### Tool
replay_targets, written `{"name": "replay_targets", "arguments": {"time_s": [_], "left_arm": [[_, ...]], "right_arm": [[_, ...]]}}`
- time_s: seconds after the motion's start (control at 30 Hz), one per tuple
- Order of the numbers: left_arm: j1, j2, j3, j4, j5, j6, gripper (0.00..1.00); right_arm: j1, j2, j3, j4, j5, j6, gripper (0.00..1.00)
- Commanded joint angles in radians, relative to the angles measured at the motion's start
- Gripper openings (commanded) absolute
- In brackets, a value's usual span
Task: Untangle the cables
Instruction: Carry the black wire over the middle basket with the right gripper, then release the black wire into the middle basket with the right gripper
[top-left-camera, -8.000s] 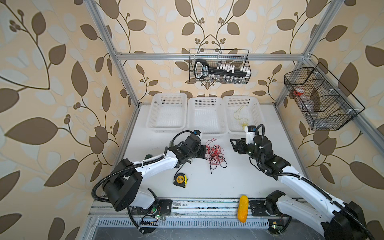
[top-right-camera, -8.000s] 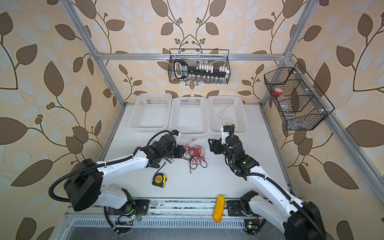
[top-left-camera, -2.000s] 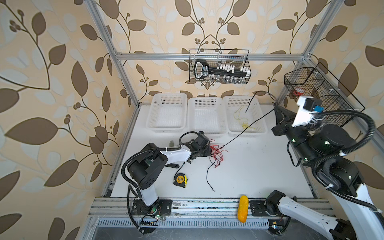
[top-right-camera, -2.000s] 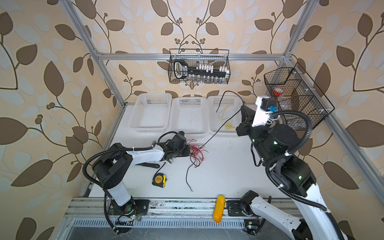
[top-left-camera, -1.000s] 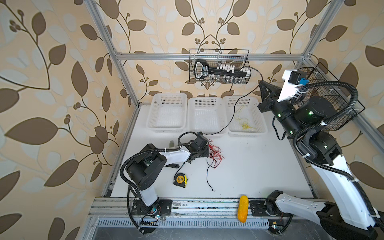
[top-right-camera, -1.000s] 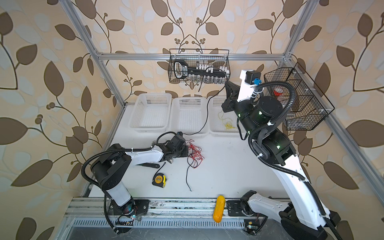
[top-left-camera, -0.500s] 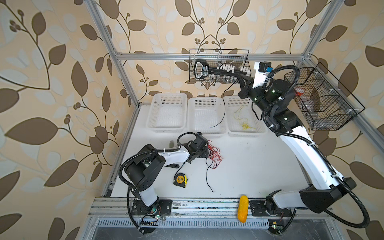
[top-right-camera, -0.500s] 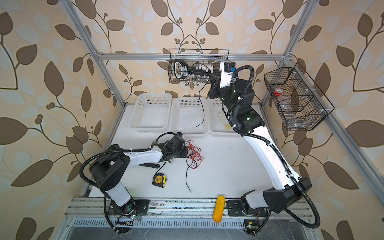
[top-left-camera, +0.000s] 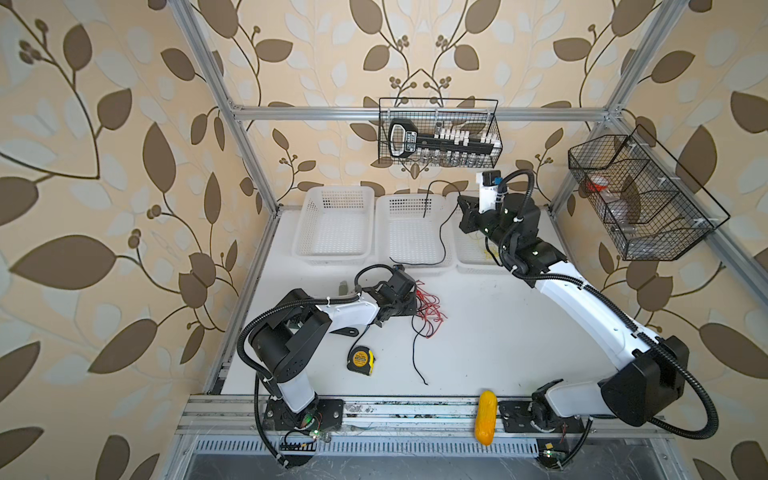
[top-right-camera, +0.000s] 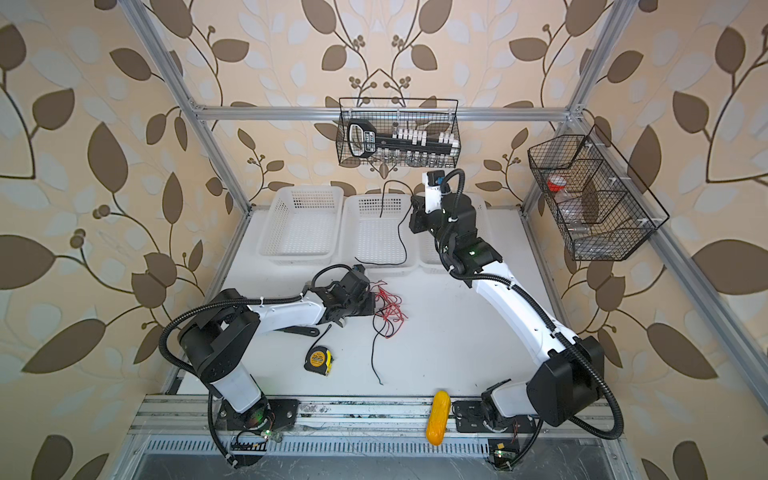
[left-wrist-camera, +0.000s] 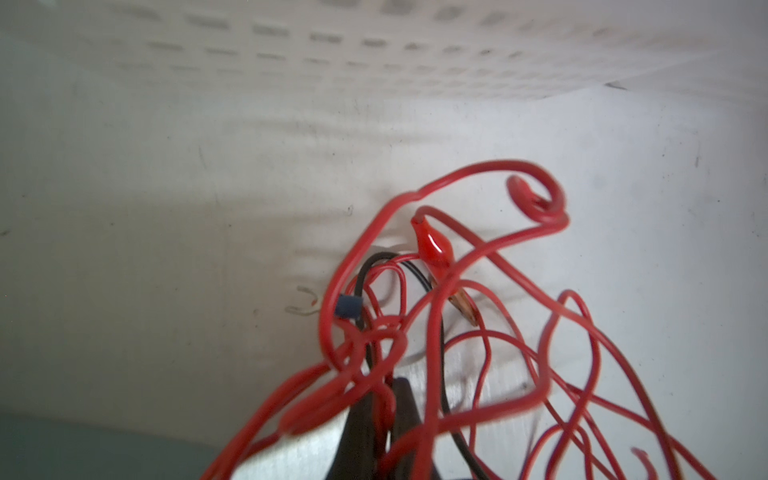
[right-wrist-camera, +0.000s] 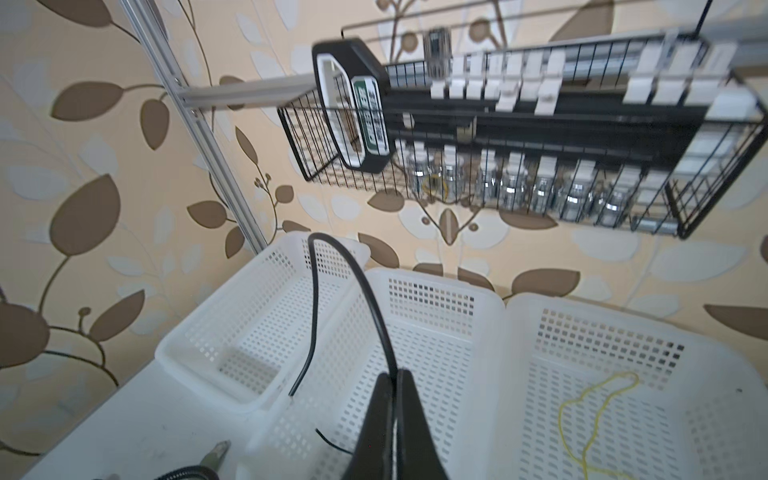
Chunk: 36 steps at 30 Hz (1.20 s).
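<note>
**A:** Where do things stand?

**B:** The right gripper (right-wrist-camera: 392, 374) is pressed together on a black cable (right-wrist-camera: 376, 307), high over the middle basket (top-left-camera: 405, 241); one end dangles into it; the other hangs inside it too, near the front left corner; the left gripper (left-wrist-camera: 390, 386) pinches the red cables (left-wrist-camera: 436, 332) on the table (top-left-camera: 498, 332).

**A:** What worries you?

**B:** Letting go here; I judge the long tail could end up over the rim, or snag on the left arm (top-left-camera: 345, 311). A second black cable (top-left-camera: 413, 357) runs out of the red cables; a hard pull might tighten that knot. The yellow cable (right-wrist-camera: 598, 399) lies in the right basket (right-wrist-camera: 602, 328).
</note>
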<state>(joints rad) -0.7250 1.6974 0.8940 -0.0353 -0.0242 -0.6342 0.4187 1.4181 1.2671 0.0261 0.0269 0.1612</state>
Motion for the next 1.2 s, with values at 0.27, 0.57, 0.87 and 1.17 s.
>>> {"name": "replay_targets", "arguments": {"time_s": [0.27,0.57,0.87,1.17], "left_arm": [[0.008,-0.053,-0.013,-0.087,0.041,0.012,0.02],[0.008,-0.103,0.0,-0.109,0.032,0.029,0.02],[0.009,-0.128,-0.003,-0.114,0.023,0.025,0.01],[0.008,-0.126,-0.01,-0.109,0.019,0.011,0.01]], "right_arm": [[0.056,0.255,0.039,-0.033,0.051,-0.017,0.0],[0.055,0.435,0.153,-0.105,0.087,0.017,0.05],[0.039,0.45,0.143,-0.111,0.113,0.04,0.15],[0.026,0.348,0.062,-0.103,0.103,0.042,0.43]]}}
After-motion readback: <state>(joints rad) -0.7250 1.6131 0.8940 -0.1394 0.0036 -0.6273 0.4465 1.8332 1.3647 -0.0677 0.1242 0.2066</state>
